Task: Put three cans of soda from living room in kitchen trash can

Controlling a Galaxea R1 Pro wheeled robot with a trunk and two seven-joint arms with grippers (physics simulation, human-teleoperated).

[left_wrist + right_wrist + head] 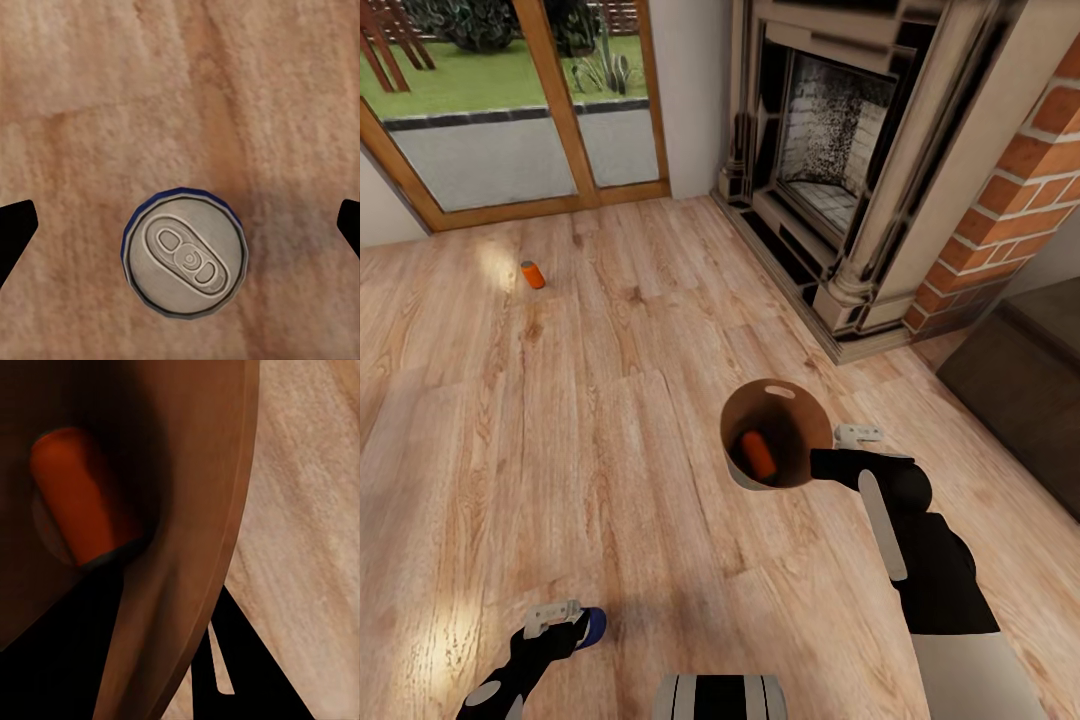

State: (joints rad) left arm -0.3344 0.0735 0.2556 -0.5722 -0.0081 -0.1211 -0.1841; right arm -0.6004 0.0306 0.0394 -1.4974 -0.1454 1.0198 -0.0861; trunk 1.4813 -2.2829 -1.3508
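The trash can (pixel 800 415), brown inside, hangs just above the wood floor with my right gripper (pixel 822 463) shut on its near rim. One orange soda can (pixel 760 455) lies inside it, and the right wrist view shows that can (pixel 75 495) against the bin's brown wall (pixel 199 532). A second orange can (pixel 533 274) lies on the floor far to the left, near the glass doors. The dark blue can (pixel 594 626) stands upright by my left gripper (pixel 563 616). Its silver top (pixel 185 257) sits between the wide-apart fingertips (pixel 15 234), untouched, with the left gripper (pixel 180 229) open.
A stone-framed fireplace (pixel 840 150) with a red-brick side (pixel 1030 180) fills the back right. Wood-framed glass doors (pixel 510 110) stand at the back left. A dark low piece of furniture (pixel 1020 390) sits at the right edge.
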